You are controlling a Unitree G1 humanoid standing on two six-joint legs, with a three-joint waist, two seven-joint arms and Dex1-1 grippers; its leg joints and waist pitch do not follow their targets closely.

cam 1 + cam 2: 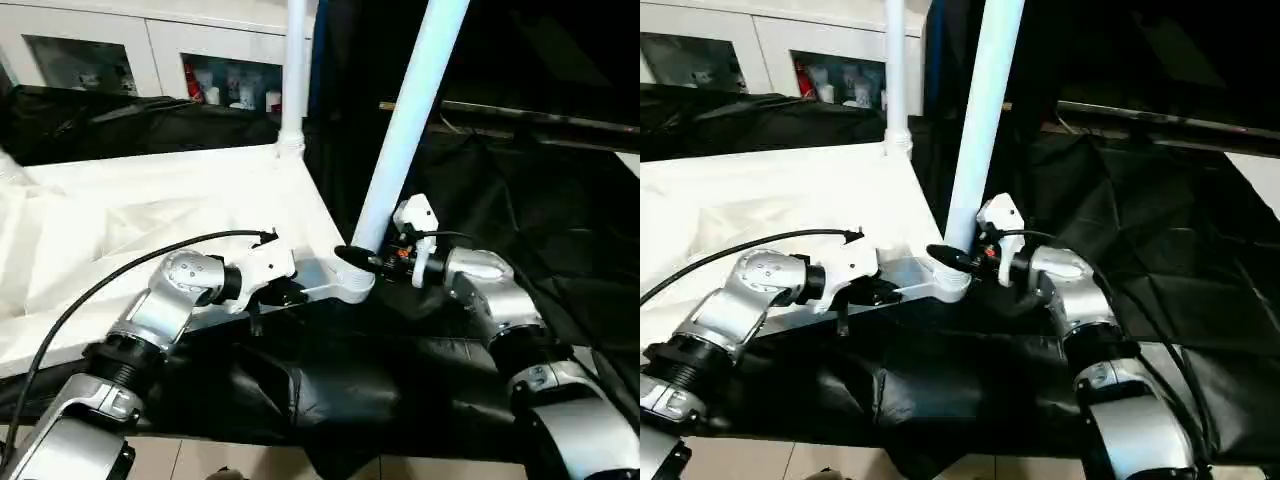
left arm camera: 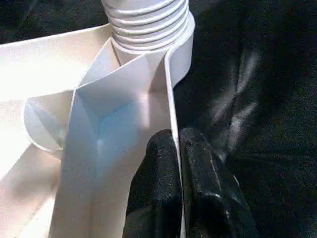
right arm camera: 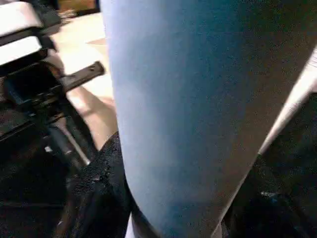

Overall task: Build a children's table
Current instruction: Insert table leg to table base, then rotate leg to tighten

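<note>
While the head views take in both arms at the near corner of the upturned tabletop (image 1: 150, 200), the left wrist view shows the left gripper (image 2: 176, 148) pressed together on the thin rim wall beside the ribbed base of a leg. Against the right gripper (image 1: 352, 258), the right wrist view gives a close look at the leg (image 1: 410, 120) pinched between its fingers. That leg rises from the corner socket (image 1: 345, 285), leaning up and slightly right; another leg (image 1: 295, 70) stands upright at the far corner. No writing is readable.
</note>
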